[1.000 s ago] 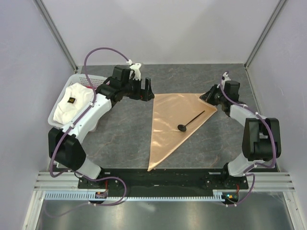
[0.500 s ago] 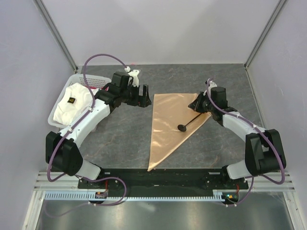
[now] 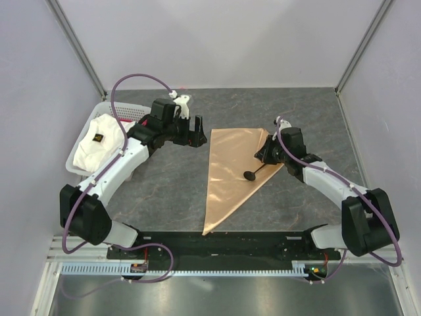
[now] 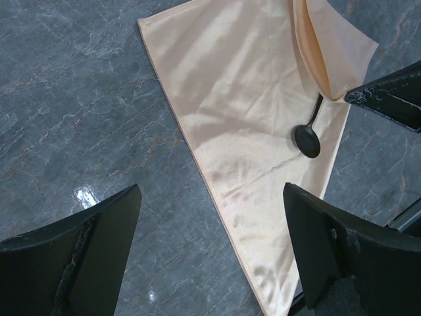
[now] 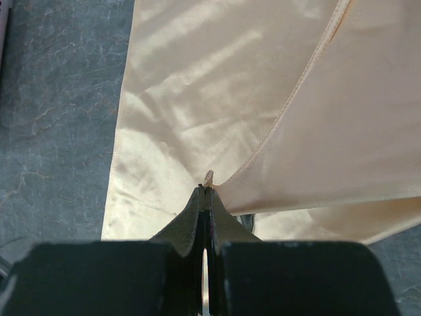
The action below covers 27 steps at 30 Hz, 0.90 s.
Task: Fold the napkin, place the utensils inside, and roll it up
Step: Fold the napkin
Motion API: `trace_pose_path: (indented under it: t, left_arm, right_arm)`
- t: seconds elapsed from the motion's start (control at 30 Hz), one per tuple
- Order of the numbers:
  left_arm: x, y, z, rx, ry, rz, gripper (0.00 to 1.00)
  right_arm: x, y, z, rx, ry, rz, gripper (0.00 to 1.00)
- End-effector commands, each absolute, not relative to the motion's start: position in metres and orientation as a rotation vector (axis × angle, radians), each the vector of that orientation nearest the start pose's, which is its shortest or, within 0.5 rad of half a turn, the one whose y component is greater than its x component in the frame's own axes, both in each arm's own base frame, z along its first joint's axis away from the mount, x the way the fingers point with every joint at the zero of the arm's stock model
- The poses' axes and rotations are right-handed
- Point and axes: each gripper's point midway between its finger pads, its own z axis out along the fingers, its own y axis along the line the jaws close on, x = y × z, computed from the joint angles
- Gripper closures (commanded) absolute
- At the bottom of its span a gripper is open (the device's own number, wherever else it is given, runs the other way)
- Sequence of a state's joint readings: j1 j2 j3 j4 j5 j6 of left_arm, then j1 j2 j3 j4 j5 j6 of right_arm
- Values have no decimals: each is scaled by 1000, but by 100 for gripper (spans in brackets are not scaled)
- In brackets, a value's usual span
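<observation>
Far left, a white basket (image 3: 108,106) sits at the table (image 3: 164,191) edge with a white cloth (image 3: 99,141) bundled inside. Next along, the left gripper (image 3: 199,135) hangs above bare stone just beside the napkin's far-left corner, its jaws spread wide with nothing between them. The wrist view shows both fingers (image 4: 72,263) well apart.

In the middle, the napkin (image 3: 227,171) lies folded into a long triangle with its point towards the arm bases. The spoon (image 3: 251,174) rests on it near the right edge, head down-left and handle running up to the right.

On the right, the right gripper (image 3: 261,155) is clamped tight on the napkin's right corner, holding it up off the table and curled over above the spoon's handle. Its own camera shows the hem pinched between the closed fingers (image 5: 197,217).
</observation>
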<state>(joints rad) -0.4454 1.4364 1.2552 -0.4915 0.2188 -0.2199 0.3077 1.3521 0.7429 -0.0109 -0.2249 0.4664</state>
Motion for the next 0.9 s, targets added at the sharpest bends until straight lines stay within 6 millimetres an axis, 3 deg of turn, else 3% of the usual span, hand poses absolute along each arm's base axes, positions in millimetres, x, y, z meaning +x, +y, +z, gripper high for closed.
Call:
trace_pose_path:
  t: [0.0, 0.43, 0.87]
  left_arm:
    - [342, -218, 226, 380, 2197, -624, 4]
    - [340, -222, 224, 382, 2205, -649, 4]
    - [340, -222, 223, 383, 2209, -659, 4]
  right_arm:
    - [325, 165, 108, 41, 2261, 637, 100]
    - [303, 178, 106, 39, 2267, 688, 100]
    - [288, 190, 91, 18, 2307, 689, 100]
